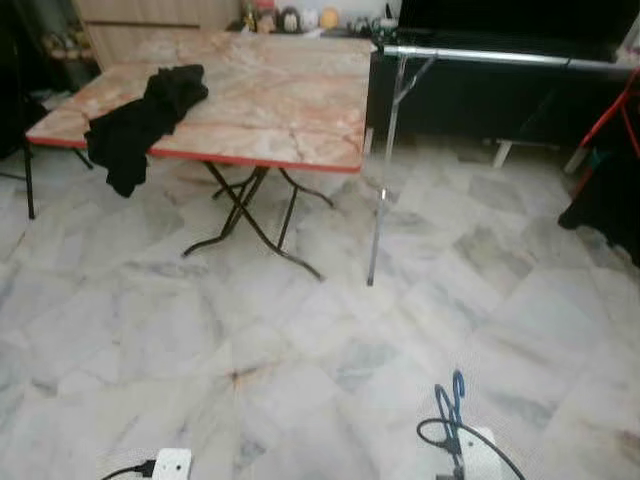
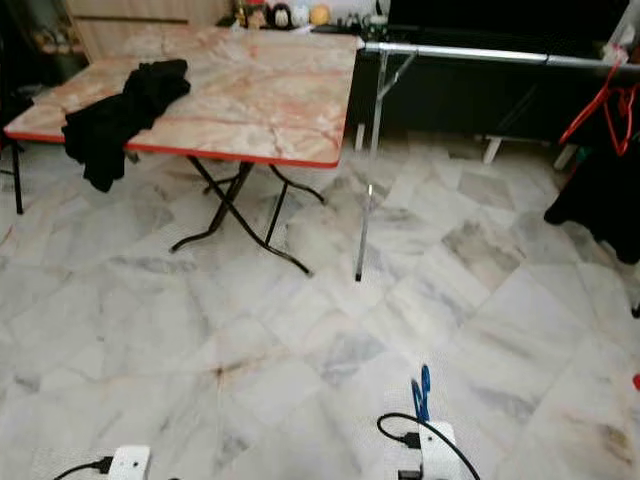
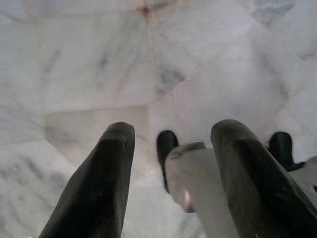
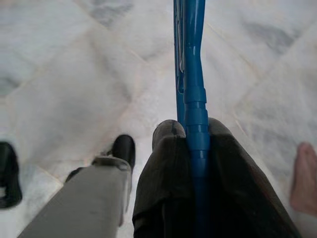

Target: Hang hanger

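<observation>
A blue hanger (image 4: 191,59) runs out from between the black fingers of my right gripper (image 4: 190,131), which is shut on it, high over the marble floor. In the left eye view the blue hanger (image 1: 456,392) sticks up by my right wrist at the bottom edge. The silver rail of a clothes rack (image 1: 480,56) crosses the upper right, well ahead of me. Hanging idle, my left gripper (image 3: 173,128) is open over the floor with nothing between its fingers.
A folding table (image 1: 290,110) with a marble-pattern top stands ahead on the left, with a black garment (image 1: 150,115) draped over its near edge. A red hanger (image 2: 600,95) and dark clothing (image 2: 600,200) hang at the rack's right end. Open floor lies between me and the rack.
</observation>
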`<state>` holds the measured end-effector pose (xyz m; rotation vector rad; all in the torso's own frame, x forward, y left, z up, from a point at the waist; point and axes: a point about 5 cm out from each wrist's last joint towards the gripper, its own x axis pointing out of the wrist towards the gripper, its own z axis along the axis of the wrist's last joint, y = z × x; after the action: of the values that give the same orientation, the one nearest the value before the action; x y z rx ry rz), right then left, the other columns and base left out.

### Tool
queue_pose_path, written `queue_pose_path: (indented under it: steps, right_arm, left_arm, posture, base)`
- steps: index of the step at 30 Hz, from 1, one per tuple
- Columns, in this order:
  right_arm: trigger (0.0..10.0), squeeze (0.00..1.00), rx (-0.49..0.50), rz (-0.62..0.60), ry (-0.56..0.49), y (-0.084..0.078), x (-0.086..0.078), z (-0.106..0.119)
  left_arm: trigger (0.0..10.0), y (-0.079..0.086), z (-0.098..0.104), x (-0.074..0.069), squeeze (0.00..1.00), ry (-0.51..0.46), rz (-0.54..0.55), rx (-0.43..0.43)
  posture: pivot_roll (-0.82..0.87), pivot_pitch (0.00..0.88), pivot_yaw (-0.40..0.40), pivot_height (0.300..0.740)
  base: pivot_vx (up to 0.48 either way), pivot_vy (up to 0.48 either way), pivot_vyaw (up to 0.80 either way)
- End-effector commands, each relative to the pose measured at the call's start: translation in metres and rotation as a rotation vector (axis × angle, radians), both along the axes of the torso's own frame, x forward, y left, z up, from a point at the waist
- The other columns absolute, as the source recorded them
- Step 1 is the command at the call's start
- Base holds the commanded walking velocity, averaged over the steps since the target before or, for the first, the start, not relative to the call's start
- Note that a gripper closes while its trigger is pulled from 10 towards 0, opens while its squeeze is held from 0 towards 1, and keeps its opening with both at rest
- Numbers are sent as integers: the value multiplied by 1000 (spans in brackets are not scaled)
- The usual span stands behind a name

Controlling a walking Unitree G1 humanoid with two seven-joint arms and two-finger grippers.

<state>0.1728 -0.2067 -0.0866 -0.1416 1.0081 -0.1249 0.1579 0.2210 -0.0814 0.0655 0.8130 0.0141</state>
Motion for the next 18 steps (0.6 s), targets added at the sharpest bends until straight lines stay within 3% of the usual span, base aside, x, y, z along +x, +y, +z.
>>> queue_pose_path:
  steps: [1,3,7,8,12,13,15,18]
  right_arm:
    - [10000,0,-16,49,-48,-1,13,7]
    - [10000,0,-6,113,-108,-1,32,17]
    - [10000,0,100,197,-140,8,46,25]
    - [10000,0,93,371,-150,13,57,32]
    - [10000,0,94,493,-168,6,73,46]
    - [10000,0,115,581,-174,3,81,55]
    - [10000,0,119,651,-166,3,83,58]
    - [10000,0,227,913,-140,3,88,74]
  left_arm:
    - [10000,4,6,9,0,-39,-49,27]
    - [10000,6,19,27,0,-134,-94,44]
    - [10000,8,32,43,0,-228,-152,60]
    - [10000,9,44,55,0,-300,-195,68]
    - [10000,12,68,73,0,-412,-277,86]
    - [10000,11,79,79,0,-459,-329,83]
    - [10000,10,84,82,0,-477,-364,81]
    - [10000,-2,107,88,0,-549,-536,59]
  posture:
    - [35,62,-16,740]
    - [32,62,-17,740]
    - [32,62,-17,740]
    - [36,63,-16,740]
    - [35,60,-15,740]
    - [34,61,-15,740]
    - [33,61,-16,740]
    - [36,59,-13,740]
  base:
    - [0,0,619]
    - [0,0,669]
    - [0,0,333]
    - [0,0,0]
    - [0,0,0]
    - [0,0,0]
    - [0,0,0]
    - [0,0,0]
